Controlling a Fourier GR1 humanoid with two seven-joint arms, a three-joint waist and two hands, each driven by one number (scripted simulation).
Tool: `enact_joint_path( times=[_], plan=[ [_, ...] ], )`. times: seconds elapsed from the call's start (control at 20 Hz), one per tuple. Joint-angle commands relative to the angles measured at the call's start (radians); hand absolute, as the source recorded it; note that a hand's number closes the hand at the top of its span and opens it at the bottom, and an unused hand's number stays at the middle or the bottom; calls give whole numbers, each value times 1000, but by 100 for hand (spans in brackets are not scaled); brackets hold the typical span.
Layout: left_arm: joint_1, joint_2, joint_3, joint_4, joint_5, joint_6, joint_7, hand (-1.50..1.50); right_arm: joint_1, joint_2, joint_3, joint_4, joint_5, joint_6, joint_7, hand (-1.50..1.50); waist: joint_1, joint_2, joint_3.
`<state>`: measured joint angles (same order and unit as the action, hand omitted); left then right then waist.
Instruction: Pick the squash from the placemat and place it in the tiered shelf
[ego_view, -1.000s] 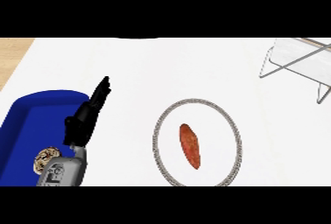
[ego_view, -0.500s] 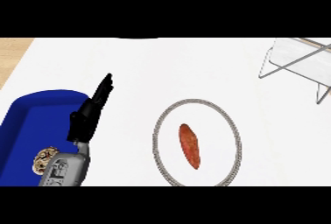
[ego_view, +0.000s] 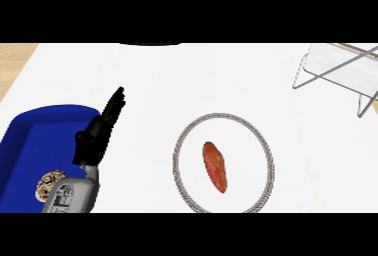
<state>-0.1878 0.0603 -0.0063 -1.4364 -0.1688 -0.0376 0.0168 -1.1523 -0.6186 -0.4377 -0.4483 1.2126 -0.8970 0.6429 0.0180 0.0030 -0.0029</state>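
In the head view, a slim reddish-orange squash is seen lying lengthwise in the middle of an oval white placemat with a grey braided rim, flat on the white bench. It is judged to be laid there as the start point of the task, apart from everything else so that it can be taken from above. It is not yet grasped or touched.

The left hand, black and on a grey forearm, is shown with its fingers straight and held together, pointing away from the robot. Nothing is held or pinched by it, and no contact with the squash is seen. The squash lies to the right of this hand, a little nearer the robot than the fingertips, with bare bench and the placemat's rim between.

A deep blue rounded tray is seen just to the left of the hand and under the forearm; a small speckled brown object lies in it.

The grey wire tiered shelf stands far to the right and beyond the hand, well apart from the squash, only partly in view.

The right hand is not shown.
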Motion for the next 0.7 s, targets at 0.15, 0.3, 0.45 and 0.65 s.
enact_joint_path(
  times=[0.15, 0.3, 0.45, 0.65],
  plan=[
    [12, -10, -10, 3, -5, 1, 1, 0, -4, 4, -37, -48, -156, 9, -123, -150, -1, 3, 3],
    [38, -14, -12, -11, -13, 15, -18, 0, -1, -6, -41, -108, -213, 58, -142, -150, -7, -1, 3],
    [32, -19, -19, -35, -11, 14, 19, 0, -37, 8, -30, -179, -208, 30, -87, -150, -12, -5, 3],
    [0, 16, 27, -19, 24, -12, 18, 0, -18, -16, -94, -301, -311, -27, -138, -150, -27, -10, 3]
  ],
)
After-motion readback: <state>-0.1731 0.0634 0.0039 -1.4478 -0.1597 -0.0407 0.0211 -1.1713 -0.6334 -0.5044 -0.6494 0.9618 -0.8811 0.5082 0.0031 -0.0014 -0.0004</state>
